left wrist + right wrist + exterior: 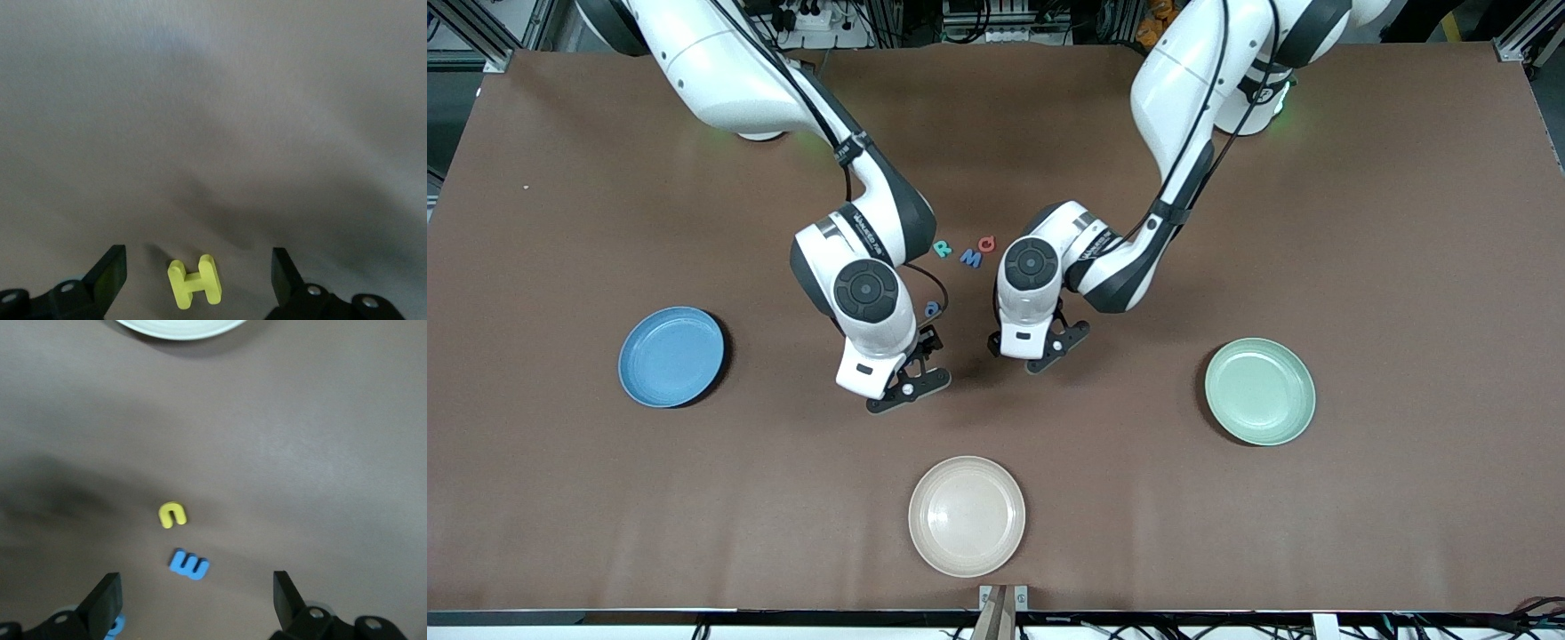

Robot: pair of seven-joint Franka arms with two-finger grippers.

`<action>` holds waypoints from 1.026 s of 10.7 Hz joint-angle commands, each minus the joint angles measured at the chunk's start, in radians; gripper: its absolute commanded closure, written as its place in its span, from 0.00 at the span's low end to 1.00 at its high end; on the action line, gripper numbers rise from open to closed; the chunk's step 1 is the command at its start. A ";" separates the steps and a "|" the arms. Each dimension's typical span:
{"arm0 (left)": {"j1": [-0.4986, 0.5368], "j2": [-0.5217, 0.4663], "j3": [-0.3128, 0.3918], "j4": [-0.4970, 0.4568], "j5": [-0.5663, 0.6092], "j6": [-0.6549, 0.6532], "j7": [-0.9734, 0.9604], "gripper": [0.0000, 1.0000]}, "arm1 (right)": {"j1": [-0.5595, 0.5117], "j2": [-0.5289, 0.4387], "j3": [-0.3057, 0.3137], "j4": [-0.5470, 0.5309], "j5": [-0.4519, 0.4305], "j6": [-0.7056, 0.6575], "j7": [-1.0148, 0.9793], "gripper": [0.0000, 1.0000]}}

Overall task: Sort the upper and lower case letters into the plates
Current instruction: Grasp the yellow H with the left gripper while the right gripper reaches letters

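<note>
Our left gripper (197, 277) has its jaws wide apart, and the yellow H (195, 282) lies flat on the table (1227, 498) right between them, touching neither. Our right gripper (193, 597) is spread wide too, holding nothing; the blue m (189, 565) lies just ahead of the gap and the yellow u (173, 515) a bit past it. Farther out sit the blue plate (671, 356) and the green plate (1260, 391), both well apart from our jaws.
</note>
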 commanded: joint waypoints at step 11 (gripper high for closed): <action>-0.044 0.018 0.005 0.003 0.028 -0.015 -0.137 0.68 | -0.044 -0.103 -0.031 -0.298 -0.009 0.337 -0.021 0.00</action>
